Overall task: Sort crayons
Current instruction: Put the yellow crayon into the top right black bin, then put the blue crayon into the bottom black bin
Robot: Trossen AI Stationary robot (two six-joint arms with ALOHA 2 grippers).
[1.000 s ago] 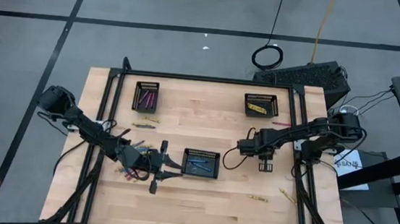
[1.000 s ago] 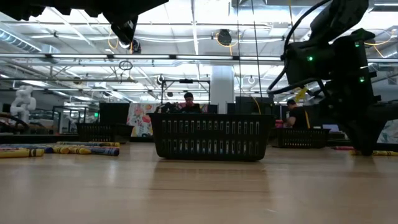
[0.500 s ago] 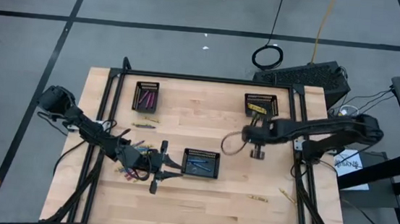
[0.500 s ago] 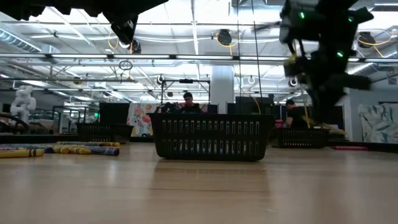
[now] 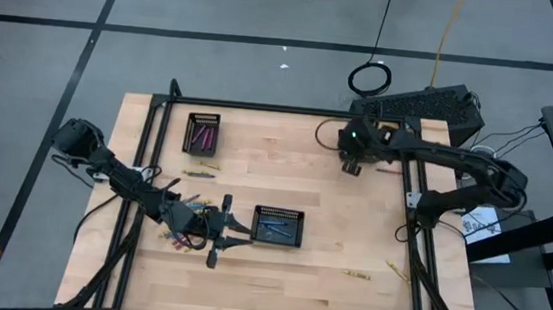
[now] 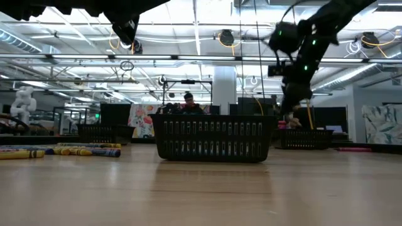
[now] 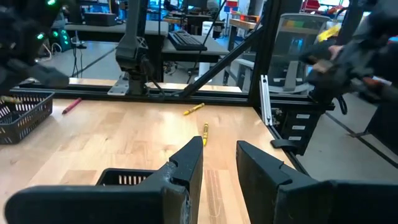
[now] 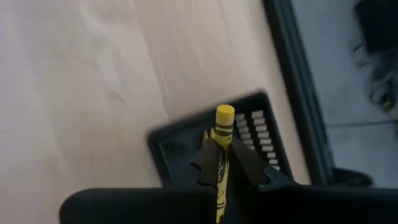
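My right gripper is shut on a yellow crayon. It hangs over the far right black tray and shows in the high view and the low view. My left gripper stands open and level, with nothing between its fingers, just left of the middle tray, which holds blue crayons. The far left tray holds pink crayons. Loose crayons lie by the left arm, and some yellow ones near the right front. My right gripper pinches the yellow crayon between its two fingers at the crayon's middle. The crayon lies along the fingers, and its flat end sticks out past their tips. The fingers slant down from above. The crayon is lifted clear, above the tray.
A pink crayon lies right of the far right tray. Two yellow crayons lie beyond my left gripper. A black frame rail runs along the far edge, with posts at the sides. People sit in the room behind.
My right gripper has risen from the table's middle right and swung toward the far edge, to above the far right tray, turning as it went. The yellow crayon has gone up with it, clear of the table.
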